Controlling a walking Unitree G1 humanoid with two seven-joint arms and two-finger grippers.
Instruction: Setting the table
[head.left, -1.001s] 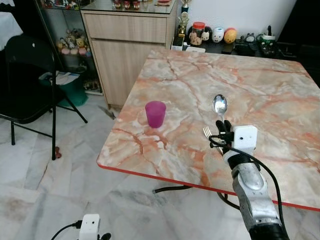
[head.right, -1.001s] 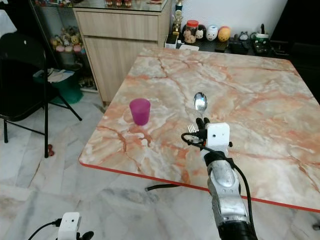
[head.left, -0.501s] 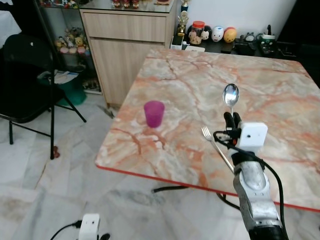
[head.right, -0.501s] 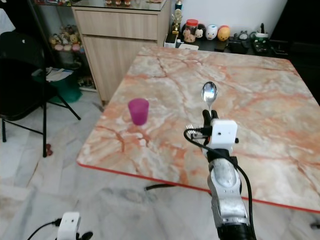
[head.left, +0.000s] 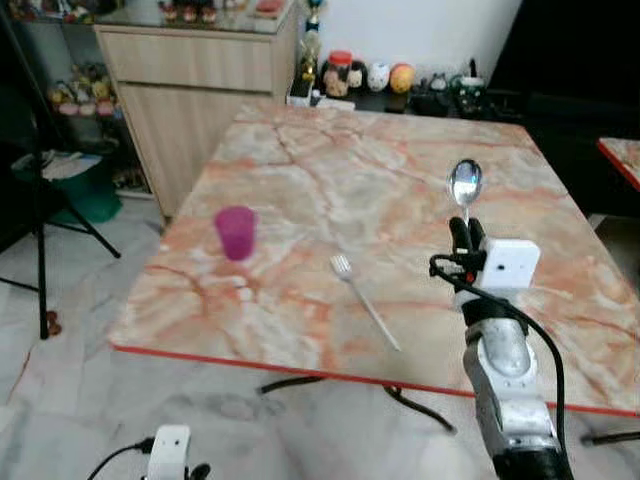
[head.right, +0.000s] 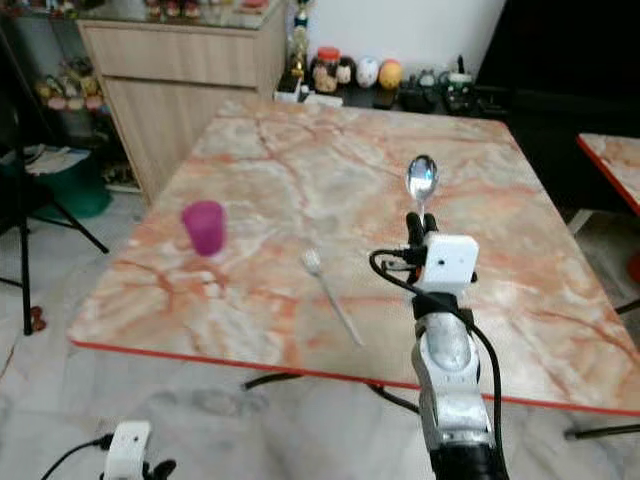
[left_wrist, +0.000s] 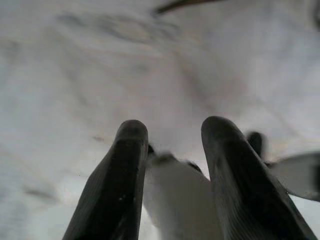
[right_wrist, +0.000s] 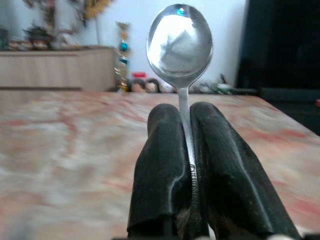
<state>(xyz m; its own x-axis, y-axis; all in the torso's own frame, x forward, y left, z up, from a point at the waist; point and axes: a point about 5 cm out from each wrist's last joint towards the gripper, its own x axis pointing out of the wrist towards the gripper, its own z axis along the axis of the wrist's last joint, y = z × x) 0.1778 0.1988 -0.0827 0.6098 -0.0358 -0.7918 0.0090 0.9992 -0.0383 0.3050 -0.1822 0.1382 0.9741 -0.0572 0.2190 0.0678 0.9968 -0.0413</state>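
Since half a second ago the fork (head.left: 364, 301) has come out from beside the right arm and now lies plainly to the left of the right gripper (head.left: 463, 234), tines pointing away from the robot; the whole view has also swung to the right, so the camera has turned. The right gripper is clamped on a metal spoon (right_wrist: 180, 45), its two black fingers (right_wrist: 161, 165) pressed against the thin handle, the bowl standing upright above the fingertips. The gripper is raised above the marble table (head.left: 330, 180), near its front red edge (head.right: 250, 368). Farther left of the gripper, beyond the fork, a purple cup (head.left: 236, 232) stands upright near the table's left edge, well apart from both. Ahead of the gripper the marble runs bare to the far edge, where small jars and figurines (head.left: 365, 77) line a dark shelf. Left of the table is pale tiled floor (head.left: 60, 400), then a wooden cabinet (head.left: 190, 80). The left gripper (left_wrist: 172, 165) hangs low over the floor, fingers apart and holding nothing
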